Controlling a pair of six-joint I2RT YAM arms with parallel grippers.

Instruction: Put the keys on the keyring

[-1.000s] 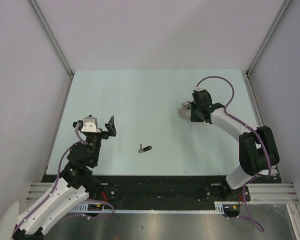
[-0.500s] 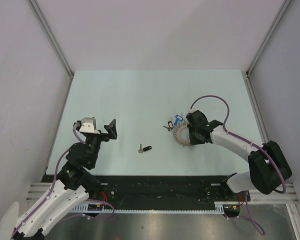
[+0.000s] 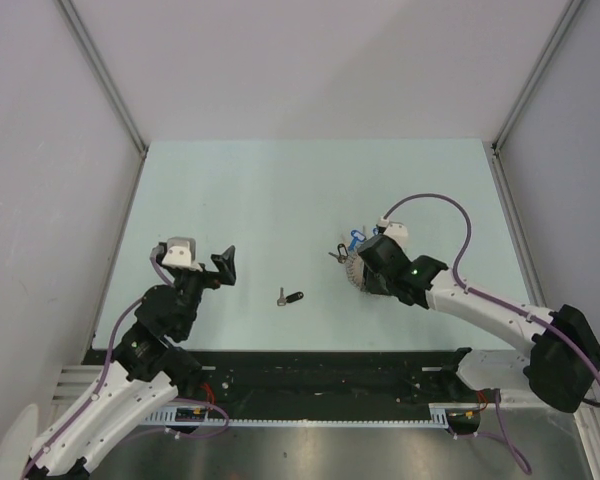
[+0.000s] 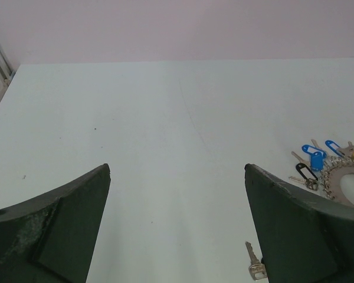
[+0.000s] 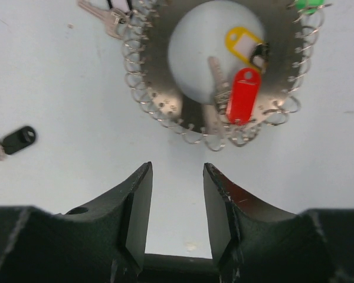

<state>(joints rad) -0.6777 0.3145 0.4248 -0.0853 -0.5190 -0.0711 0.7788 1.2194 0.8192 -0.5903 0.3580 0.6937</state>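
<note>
The keyring (image 5: 156,71), a flat silver band edged with small wire loops, lies on the pale matte table (image 3: 280,190), right of centre. It carries slim silver keys (image 5: 215,79), a red tag (image 5: 243,94) and a yellow tag (image 5: 243,42), both of glossy plastic. A loose black-headed key (image 5: 17,140) lies apart to its left. The right gripper (image 5: 177,168) hovers just beside the ring's rim, its dark fingers narrowly parted and empty. The left gripper (image 4: 177,171) sits well apart, its fingers spread wide.

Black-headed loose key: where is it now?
In the top view, the black-headed key lies alone on the table, toward its near edge, left of the keyring and not touching it.
</note>
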